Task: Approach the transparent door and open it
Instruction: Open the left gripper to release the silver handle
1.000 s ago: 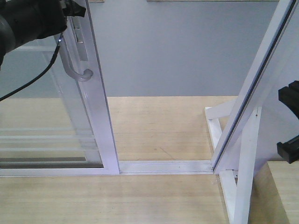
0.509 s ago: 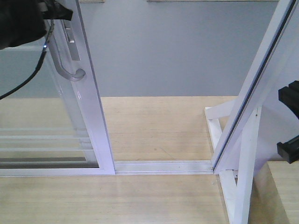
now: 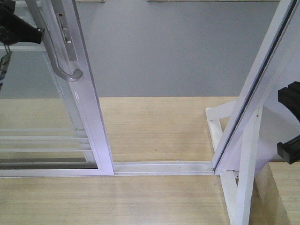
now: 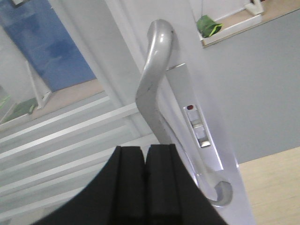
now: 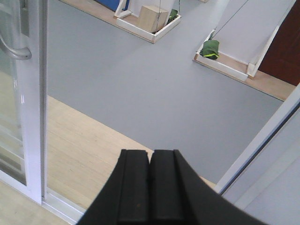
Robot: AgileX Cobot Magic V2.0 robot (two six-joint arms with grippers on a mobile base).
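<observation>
The transparent door (image 3: 37, 117) stands at the left of the front view, its white stile (image 3: 91, 112) leaning up to the top edge. Its grey curved handle (image 3: 63, 61) hangs on that stile, and shows close up in the left wrist view (image 4: 151, 93). My left gripper (image 4: 146, 150) is shut with nothing between its fingers. The handle runs just beyond and to the right of its tips; I cannot tell whether they touch. The gripper's black body (image 3: 18, 26) sits left of the handle. My right gripper (image 5: 151, 157) is shut and empty, at the right edge (image 3: 290, 126).
A floor track (image 3: 164, 167) runs from the door's stile to a slanted white frame post (image 3: 255, 89) with a white brace (image 3: 234, 192) under it. Wood floor and then grey floor lie past the gap. Far off stand a cardboard box (image 5: 152, 18) and a green bag (image 5: 211, 48).
The door has slid a little to the left, widening the gap. My left arm has drawn back to the left, off the handle. The right arm has not moved.
</observation>
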